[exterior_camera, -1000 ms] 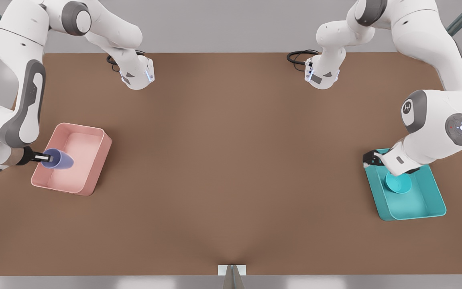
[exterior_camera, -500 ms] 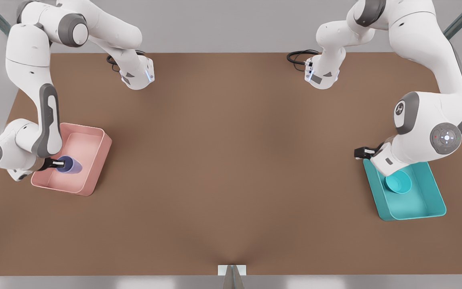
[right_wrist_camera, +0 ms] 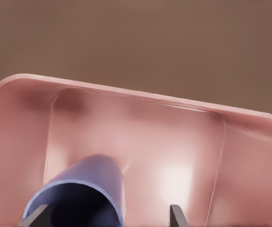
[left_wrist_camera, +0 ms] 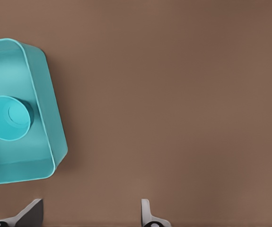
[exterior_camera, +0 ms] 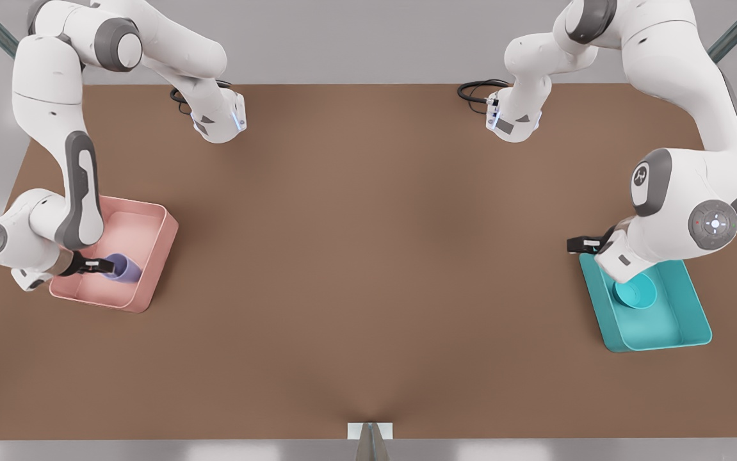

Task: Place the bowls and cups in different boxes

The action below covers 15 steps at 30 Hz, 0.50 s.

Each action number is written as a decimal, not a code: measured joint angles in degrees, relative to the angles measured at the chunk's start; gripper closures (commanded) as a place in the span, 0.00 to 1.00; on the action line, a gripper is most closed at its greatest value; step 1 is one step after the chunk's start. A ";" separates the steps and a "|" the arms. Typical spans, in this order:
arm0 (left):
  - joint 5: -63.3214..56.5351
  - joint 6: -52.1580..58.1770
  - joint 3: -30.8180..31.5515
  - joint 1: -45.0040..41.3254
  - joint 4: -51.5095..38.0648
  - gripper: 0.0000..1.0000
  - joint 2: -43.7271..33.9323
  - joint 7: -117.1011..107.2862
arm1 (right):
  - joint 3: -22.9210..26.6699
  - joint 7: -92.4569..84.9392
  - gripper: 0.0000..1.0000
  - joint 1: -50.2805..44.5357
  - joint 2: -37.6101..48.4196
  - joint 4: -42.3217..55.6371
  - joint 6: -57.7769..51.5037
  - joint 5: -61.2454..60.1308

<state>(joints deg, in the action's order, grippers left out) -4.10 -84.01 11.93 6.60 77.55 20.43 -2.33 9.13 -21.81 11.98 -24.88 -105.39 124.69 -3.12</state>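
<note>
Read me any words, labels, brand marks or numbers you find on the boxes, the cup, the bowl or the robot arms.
No readable words or numbers.
Pink box, teal box, purple cup, teal bowl: plain, no markings.
Arm on the front view's right: a small white round emblem on a grey joint, a sign, not text.
Dark patches on the arm bases: too small to read.

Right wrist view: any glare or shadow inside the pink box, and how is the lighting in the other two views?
Right wrist view: soft bright patches on the pink box floor, darker shading in its far corner. Front view: even light on the table, faint shadows beside both boxes. Left wrist view: a dim shadow along the teal box wall, no glare.
</note>
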 measured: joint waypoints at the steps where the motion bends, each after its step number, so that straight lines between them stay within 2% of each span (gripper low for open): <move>1: 0.00 0.04 0.00 0.00 0.00 0.00 0.01 -0.16 | 0.00 -0.33 0.00 -0.12 1.40 0.17 -1.05 -0.30; 3: 0.00 0.12 0.00 0.06 0.00 0.00 0.03 -0.46 | 0.01 -0.92 0.00 -1.12 5.96 2.21 -4.86 -0.69; 8: 0.06 0.27 0.00 0.05 0.08 0.00 0.29 -1.09 | 0.11 2.66 0.00 -13.92 9.16 20.61 -23.00 -0.51; 12: 0.08 0.40 0.00 -0.01 0.09 0.00 0.45 -1.47 | 0.41 6.33 0.00 -14.79 16.25 22.71 -35.20 -0.16; 15: 0.17 1.14 0.00 0.02 0.09 0.00 0.50 -1.70 | 0.33 8.66 0.00 -14.58 18.09 22.49 -41.00 0.10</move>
<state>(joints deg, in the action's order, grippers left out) -3.93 -82.87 11.93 6.62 77.63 20.93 -4.03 9.46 -13.15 -2.60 -6.79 -82.90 83.68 -3.02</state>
